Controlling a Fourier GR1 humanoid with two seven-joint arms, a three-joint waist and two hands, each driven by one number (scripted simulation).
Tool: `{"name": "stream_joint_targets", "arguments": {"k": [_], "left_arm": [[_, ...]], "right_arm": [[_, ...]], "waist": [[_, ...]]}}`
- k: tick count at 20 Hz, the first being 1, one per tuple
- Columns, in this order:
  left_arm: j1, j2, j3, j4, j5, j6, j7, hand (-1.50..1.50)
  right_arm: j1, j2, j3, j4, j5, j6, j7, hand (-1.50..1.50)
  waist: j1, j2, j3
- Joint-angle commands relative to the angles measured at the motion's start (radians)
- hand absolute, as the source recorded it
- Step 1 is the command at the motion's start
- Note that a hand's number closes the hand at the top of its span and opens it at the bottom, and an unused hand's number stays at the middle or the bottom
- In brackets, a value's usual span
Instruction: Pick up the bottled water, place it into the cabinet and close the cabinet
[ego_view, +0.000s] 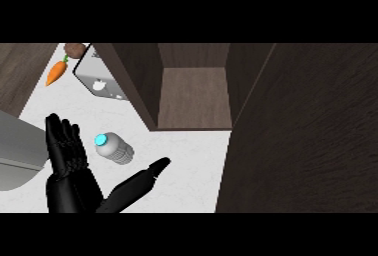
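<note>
Robot hand spread open beside the bottled water, grasp not yet made.

The bottled water (114, 148) stands on the white counter (184, 165) just in front of the open cabinet (193, 97), its blue cap facing up and nothing touching it. One robot hand (72, 172) is beside the bottle, on the side away from the cabinet, fingers straight up and thumb stretched out below the bottle, so the bottle sits in the open gap between them; I can't say which arm it belongs to. To do this well, I'd slide the palm against the bottle's side and curl round its body below the cap, keeping it upright. The cabinet door (303, 130) swings wide beside the bottle, leaving the shelf free. A carrot (57, 73) lies well beyond the bottle.
</note>
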Motion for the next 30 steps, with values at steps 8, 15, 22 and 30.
{"name": "stream_joint_targets", "arguments": {"k": [8,15,22,30], "left_arm": [[0.052,0.020,0.074,0.235,0.443,0.054,-0.435,-1.50],[0.071,-0.045,0.255,0.382,0.724,-0.156,-0.730,-1.50],[0.094,-0.147,0.394,0.635,0.825,-0.300,-1.034,-1.50],[0.073,-0.180,0.544,0.890,0.941,-0.506,-1.261,-1.50]], "right_arm": [[-0.070,-0.019,-0.002,-0.134,0.038,-0.036,0.105,-1.50],[0.018,-0.058,0.008,-0.163,0.018,-0.023,0.061,-1.50],[-0.121,-0.051,0.022,-0.193,0.044,-0.071,0.222,-1.50],[-0.089,-0.069,0.003,-0.194,0.035,-0.078,0.186,-1.50]], "waist": [[-0.002,0.001,-0.003],[-0.003,-0.001,-0.001],[0.001,-0.001,-0.002],[0.002,-0.001,0.000]]}}
